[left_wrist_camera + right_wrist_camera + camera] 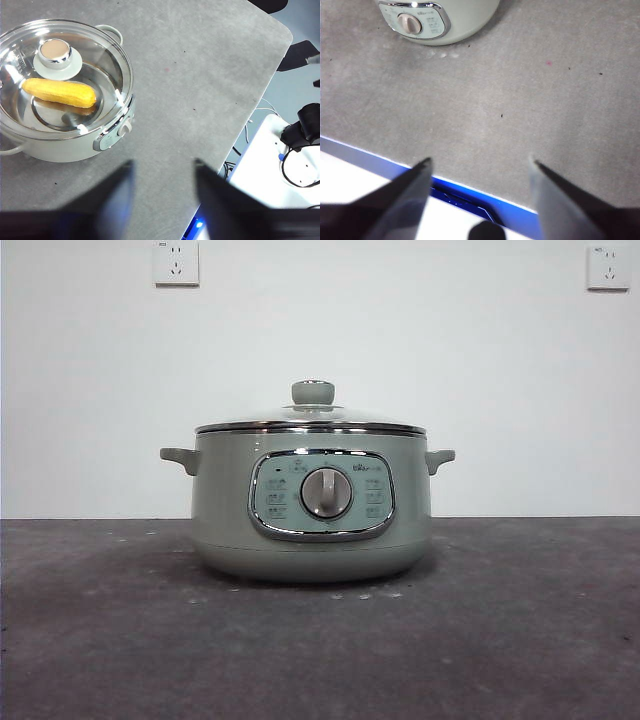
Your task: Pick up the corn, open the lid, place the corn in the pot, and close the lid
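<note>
The sage-green pot (310, 530) stands in the middle of the grey table, its dial facing the front view. The glass lid (312, 422) with its green knob sits closed on it. In the left wrist view the corn (60, 92) lies inside the pot (112, 137), seen through the lid (107, 60). My left gripper (162, 172) is open and empty, well away from the pot. My right gripper (480, 167) is open and empty above the table's front edge, the pot (460, 20) far from it.
The grey table mat (500, 640) runs around the pot. Its edge (380, 157) lies near the right gripper. Cables and a white base (280, 165) lie beyond the table's side. Two wall sockets (176, 262) are on the back wall.
</note>
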You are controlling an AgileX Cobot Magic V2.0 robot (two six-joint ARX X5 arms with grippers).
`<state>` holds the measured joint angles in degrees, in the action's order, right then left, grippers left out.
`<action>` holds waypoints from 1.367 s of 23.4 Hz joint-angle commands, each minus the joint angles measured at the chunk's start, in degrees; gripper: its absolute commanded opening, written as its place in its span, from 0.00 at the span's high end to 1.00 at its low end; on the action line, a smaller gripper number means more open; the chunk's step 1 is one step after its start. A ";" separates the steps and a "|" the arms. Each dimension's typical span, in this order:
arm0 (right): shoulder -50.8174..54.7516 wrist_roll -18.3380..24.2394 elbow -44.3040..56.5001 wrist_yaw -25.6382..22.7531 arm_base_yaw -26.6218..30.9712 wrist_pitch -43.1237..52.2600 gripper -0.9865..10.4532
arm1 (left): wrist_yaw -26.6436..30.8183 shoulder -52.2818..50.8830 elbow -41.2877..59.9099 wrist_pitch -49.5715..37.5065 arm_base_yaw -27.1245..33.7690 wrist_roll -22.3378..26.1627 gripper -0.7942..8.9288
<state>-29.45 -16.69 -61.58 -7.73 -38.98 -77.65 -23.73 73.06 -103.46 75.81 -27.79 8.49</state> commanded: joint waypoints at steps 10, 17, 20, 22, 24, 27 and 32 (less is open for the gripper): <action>0.09 -0.92 0.46 -3.15 -0.07 -1.46 0.91 | -0.28 0.11 0.44 -0.15 0.09 -0.39 0.92; 0.09 -0.92 0.46 -6.93 -0.07 -1.46 0.91 | -0.28 0.11 0.42 -0.15 0.11 -0.37 0.92; 0.09 -0.92 0.46 -6.91 -0.07 -1.46 0.91 | 2.14 0.11 0.17 -0.31 0.15 2.54 0.92; 0.09 -0.92 0.46 -6.93 -0.07 -1.46 0.91 | 4.42 0.11 0.17 -0.31 0.17 3.37 0.92; 0.09 -0.92 0.46 -6.91 -0.07 -1.46 0.91 | 5.70 0.11 0.17 -0.33 0.74 3.21 0.92; 0.09 -0.92 0.46 -6.93 -0.07 -1.46 0.91 | 6.36 -0.87 0.33 -1.84 2.29 9.90 0.92; 0.09 -0.92 0.46 -6.93 -0.07 -1.46 0.91 | -7.30 -16.57 17.16 -32.85 15.96 10.73 0.92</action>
<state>-29.45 -17.17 -61.58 -14.55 -38.98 -77.65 -29.80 57.60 -88.33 45.32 -12.19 18.20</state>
